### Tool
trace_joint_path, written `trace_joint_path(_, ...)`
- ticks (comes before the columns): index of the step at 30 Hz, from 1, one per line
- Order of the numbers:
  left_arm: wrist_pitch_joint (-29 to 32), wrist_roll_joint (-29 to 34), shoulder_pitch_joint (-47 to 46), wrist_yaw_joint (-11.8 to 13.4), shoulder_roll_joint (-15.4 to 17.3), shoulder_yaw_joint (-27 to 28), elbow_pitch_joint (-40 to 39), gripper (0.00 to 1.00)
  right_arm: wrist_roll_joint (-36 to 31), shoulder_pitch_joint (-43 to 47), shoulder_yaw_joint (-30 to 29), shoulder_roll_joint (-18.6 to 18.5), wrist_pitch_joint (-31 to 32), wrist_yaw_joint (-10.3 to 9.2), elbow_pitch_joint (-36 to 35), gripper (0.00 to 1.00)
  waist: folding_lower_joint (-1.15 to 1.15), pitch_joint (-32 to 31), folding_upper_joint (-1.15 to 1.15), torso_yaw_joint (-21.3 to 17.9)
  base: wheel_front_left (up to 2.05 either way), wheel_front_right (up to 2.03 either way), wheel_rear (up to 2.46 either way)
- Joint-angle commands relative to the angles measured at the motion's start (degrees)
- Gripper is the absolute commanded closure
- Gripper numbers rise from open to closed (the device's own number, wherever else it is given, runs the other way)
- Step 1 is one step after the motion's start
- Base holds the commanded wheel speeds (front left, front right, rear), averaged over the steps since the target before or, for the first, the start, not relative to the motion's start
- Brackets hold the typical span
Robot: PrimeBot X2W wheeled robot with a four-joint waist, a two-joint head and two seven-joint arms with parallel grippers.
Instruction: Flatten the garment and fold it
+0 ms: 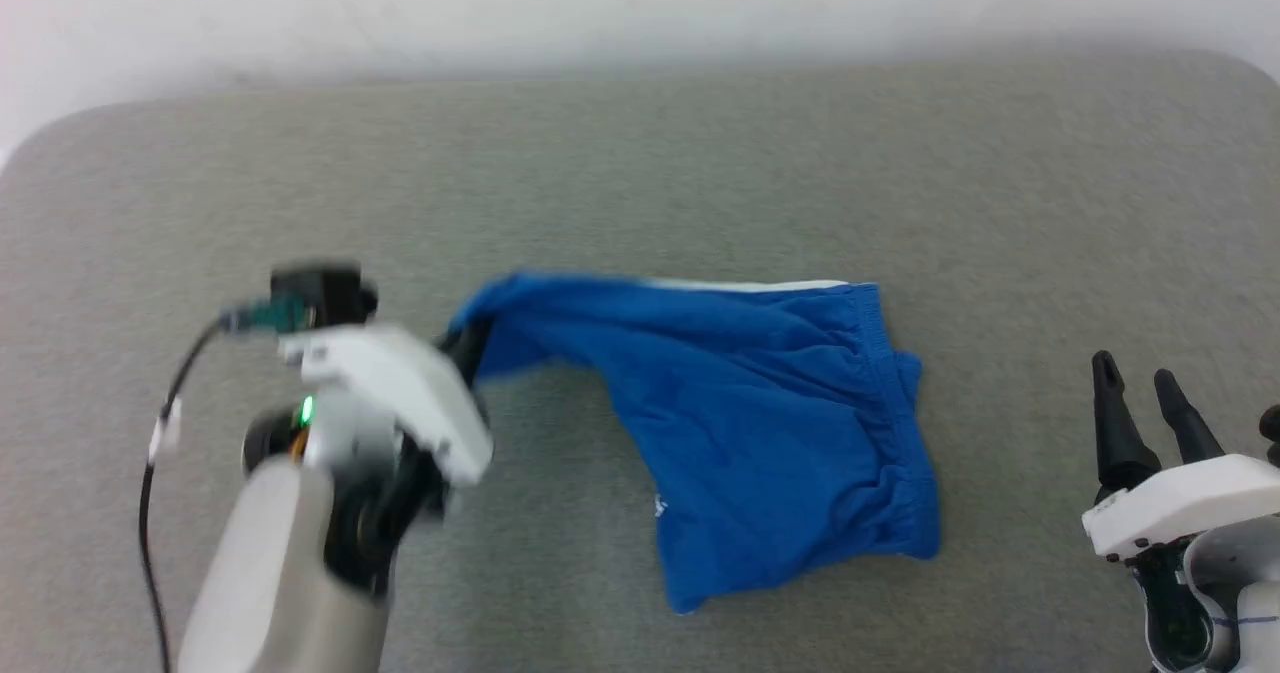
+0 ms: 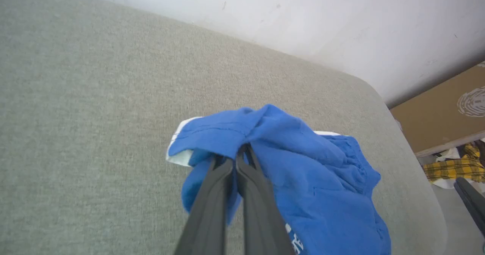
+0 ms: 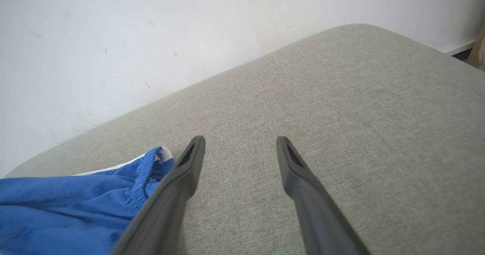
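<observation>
Your left gripper [image 2: 237, 154] clamps a corner of the blue shorts [image 1: 760, 403], likely to pull them flat | shorts lie rumpled mid grey pad [image 1: 640, 173] | right gripper [image 1: 1133, 368] spread, empty, by the pad's right edge.

Left pincer [image 2: 237, 154] pinched shut, pointing toward the centre, right pincer [image 3: 240, 143] spread wide, pointing forward

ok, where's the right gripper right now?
Lower right of the head view: the right gripper hovers open over the grey padded table, to the right of the blue shorts and clear of them.
</observation>
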Motion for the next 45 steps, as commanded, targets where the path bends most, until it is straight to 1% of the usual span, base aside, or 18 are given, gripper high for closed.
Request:
trace_joint_path(1, 1.1, 0.3, 4.8, 1.1, 0.9, 0.2, -2.1, 1.0, -0.5, 0.5, 0.3, 0.1, 0.2, -0.05, 0.1, 0.0, 0.0, -2.8, 0.0, 4.5, 0.0, 0.0, 0.0)
trace_joint_path(5, 4.9, -1.1, 14.2, 2.5, 0.7, -1.0, -3.4, 1.0, -0.5, 0.6, 0.9, 0.1, 0.6, -0.05, 0.1, 0.0, 0.0, -3.2, 0.0, 7.0, 0.0, 0.0, 0.0)
trace_joint_path(10, 8.5, -3.2, 21.3, 2.6, -0.5, -3.1, -1.4, 1.0, -0.2, 0.1, 2.2, 0.1, 0.7, -0.05, 0.5, 0.0, 0.0, -3.3, 0.0, 8.4, 0.0, 0.0, 0.0)
trace_joint_path(11, 8.9, -3.6, 22.0, 2.6, -0.7, -3.3, -1.3, 0.59, -0.2, 0.0, 2.3, 0.1, 0.7, -0.05, 0.5, 0.0, 0.0, -3.3, 0.0, 8.5, 0.0, 0.0, 0.0)
trace_joint_path(12, 8.9, -4.0, 22.6, 2.7, -0.9, -3.2, -1.4, 0.0, -0.3, 0.0, 2.4, 0.1, 0.7, -0.05, 0.6, 0.0, 0.0, -3.3, 0.0, 8.7, 0.0, 0.0, 0.0)
trace_joint_path(14, 8.6, -4.7, 23.3, 3.2, -1.0, -2.5, -1.9, 0.0, -0.2, -0.1, 2.5, 0.1, 0.5, -0.05, 0.8, 0.0, 0.0, -3.2, 0.0, 8.8, 0.0, 0.0, 0.0)
trace_joint_path(17, 7.5, -5.4, 23.5, 4.2, -0.4, -0.2, -4.2, 0.0, 0.1, -0.3, 3.0, 0.1, 0.3, -0.05, 1.3, 0.0, 0.0, -3.3, 0.0, 8.6, 0.0, 0.0, 0.0)
trace_joint_path(21, 5.1, -3.4, 22.2, 6.0, 2.8, 3.0, -9.1, 0.0, 0.6, -0.2, 3.4, 0.1, -0.2, -0.05, 2.0, 0.0, 0.0, -3.3, 0.0, 8.4, 0.0, 0.0, 0.0)
trace_joint_path(24, 5.1, 0.0, 20.0, 6.5, 5.5, 2.4, -10.3, 0.0, 0.7, -0.2, 3.5, 0.1, -0.6, -0.05, 2.4, 0.0, 0.0, -3.0, 0.0, 8.3, 0.0, 0.0, 0.0)
trace_joint_path(26, 6.1, 1.9, 18.2, 6.0, 6.6, 0.7, -9.5, 0.0, 0.8, -0.4, 3.7, 0.1, -0.7, -0.05, 2.6, 0.0, 0.0, -2.7, 0.0, 8.1, 0.0, 0.0, 0.0)
trace_joint_path(29, 8.0, 3.8, 16.0, 4.7, 7.1, -2.7, -6.4, 0.0, 0.9, -0.8, 4.3, 0.1, -0.7, -0.05, 2.8, 0.0, 0.0, -2.3, 0.0, 7.4, 0.0, 0.0, 0.0)
trace_joint_path(32, 8.8, 4.8, 14.3, 3.9, 6.7, -4.9, -2.6, 0.0, 0.8, -1.3, 4.4, 0.1, -0.8, -0.05, 3.0, 0.0, 0.0, -2.1, 0.0, 6.5, 0.0, 0.0, 0.0)
trace_joint_path(36, 7.4, 5.5, 12.6, 3.4, 5.5, -6.4, 1.8, 0.0, 0.7, -1.4, 4.0, 0.1, -0.8, -0.05, 2.8, 0.0, 0.0, -1.5, 0.0, 5.6, 0.0, 0.0, 0.0)
trace_joint_path(38, 6.5, 5.6, 11.9, 2.8, 4.7, -7.1, 3.9, 0.0, 0.7, -1.4, 3.9, 0.1, -0.8, -0.05, 2.8, 0.0, 0.0, -1.2, 0.0, 5.2, 0.0, 0.0, 0.0)
trace_joint_path(42, 6.7, 5.6, 10.8, 1.4, 3.7, -8.8, 8.1, 0.0, 1.2, -1.4, 3.8, 0.1, -0.8, -0.05, 2.7, 0.0, 0.0, -0.7, 0.0, 4.7, 0.0, 0.0, 0.0)
trace_joint_path(43, 6.7, 5.3, 10.7, 1.0, 3.5, -9.1, 8.8, 0.64, 1.3, -1.5, 4.0, 0.1, -0.9, -0.05, 2.8, 0.0, 0.0, -0.6, 0.0, 4.6, 0.0, 0.0, 0.0)
trace_joint_path(44, 6.4, 5.1, 10.5, 0.7, 3.2, -9.1, 9.3, 1.0, 1.6, -1.6, 4.1, 0.1, -1.1, -0.05, 2.8, 0.0, 0.0, -0.6, 0.0, 4.5, 0.0, 0.0, 0.0)
trace_joint_path(45, 6.3, 4.8, 10.5, 0.3, 3.1, -9.2, 9.9, 1.0, 1.8, -1.8, 4.2, 0.1, -1.1, -0.05, 2.7, 0.0, 0.0, -0.5, 0.0, 4.4, 0.0, 0.0, 0.0)
